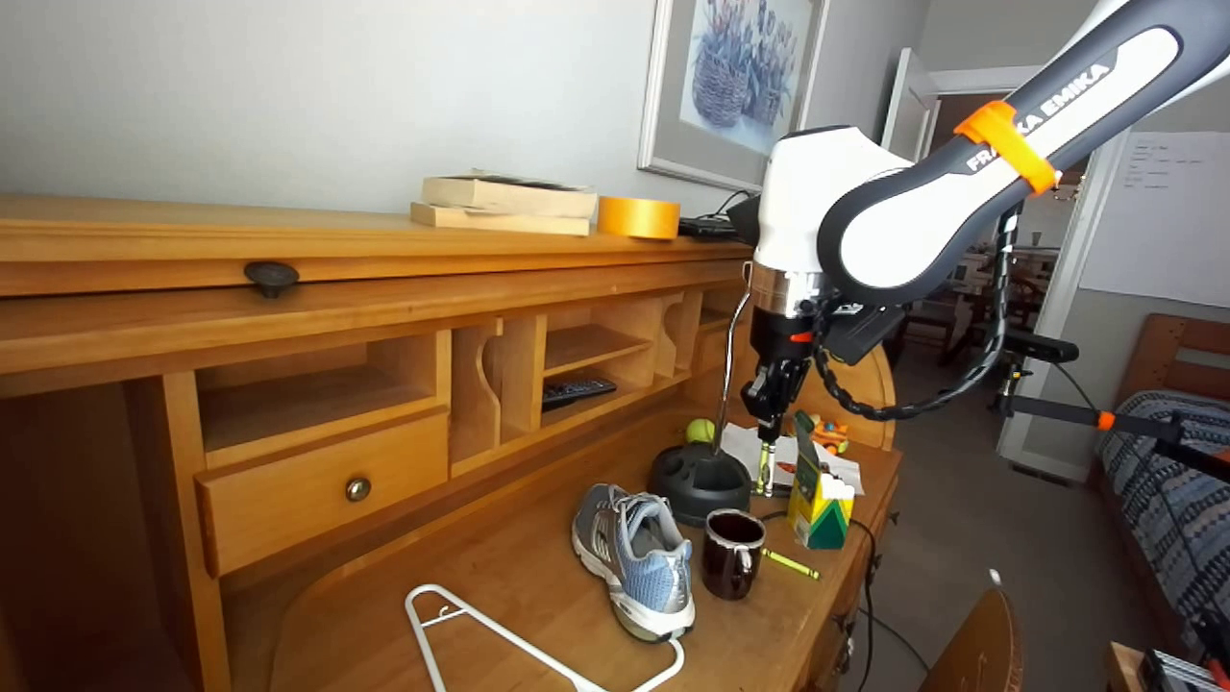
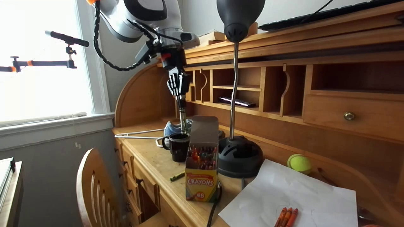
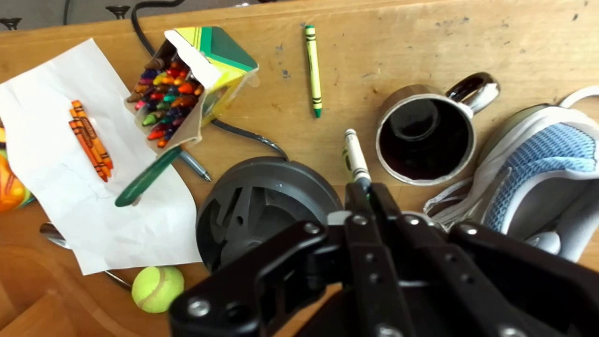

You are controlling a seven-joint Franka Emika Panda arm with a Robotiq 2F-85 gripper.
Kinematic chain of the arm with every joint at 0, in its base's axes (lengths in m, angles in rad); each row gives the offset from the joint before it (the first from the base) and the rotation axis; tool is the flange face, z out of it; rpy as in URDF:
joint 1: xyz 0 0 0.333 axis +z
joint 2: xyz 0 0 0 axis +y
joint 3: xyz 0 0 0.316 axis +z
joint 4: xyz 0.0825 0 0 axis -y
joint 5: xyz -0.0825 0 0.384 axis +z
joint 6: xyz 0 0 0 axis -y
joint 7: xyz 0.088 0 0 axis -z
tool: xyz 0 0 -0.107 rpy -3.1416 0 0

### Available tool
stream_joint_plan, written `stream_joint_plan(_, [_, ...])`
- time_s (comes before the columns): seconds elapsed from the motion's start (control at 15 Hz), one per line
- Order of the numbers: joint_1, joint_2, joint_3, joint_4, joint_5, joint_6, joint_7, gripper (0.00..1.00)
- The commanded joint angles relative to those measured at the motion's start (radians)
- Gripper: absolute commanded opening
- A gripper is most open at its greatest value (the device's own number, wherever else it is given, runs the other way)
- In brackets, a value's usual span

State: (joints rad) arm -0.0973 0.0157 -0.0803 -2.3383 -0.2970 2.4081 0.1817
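One wooden desk (image 1: 480,567) bears a lamp (image 3: 273,196), presumably broad-based against tipping. Above hangs the gripper (image 3: 369,191). In the wrist view, a shoe (image 3: 538,159) lies at right; a crayon box (image 3: 229,56) stands at left, open, likely for easy reach; a mug (image 1: 723,567) sits upright between them. Smallest, a pale crayon (image 3: 356,157) hangs between lamp and mug: the fingers are clamped on one end, apparently leaving the other free.

Bright window (image 2: 38,91) above gray wall (image 2: 53,170)
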Motion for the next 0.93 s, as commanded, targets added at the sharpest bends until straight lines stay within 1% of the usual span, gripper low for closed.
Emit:
stream_joint_plan(0.0, [0.019,0.026,0.01,0.012,0.03,0.021,-0.027,0.02])
stream_joint_plan(0.4, [0.037,0.051,0.025,0.008,0.05,0.034,-0.036,0.02])
stream_joint_plan(0.87, [0.039,0.097,0.024,-0.01,0.061,0.12,-0.047,0.02])
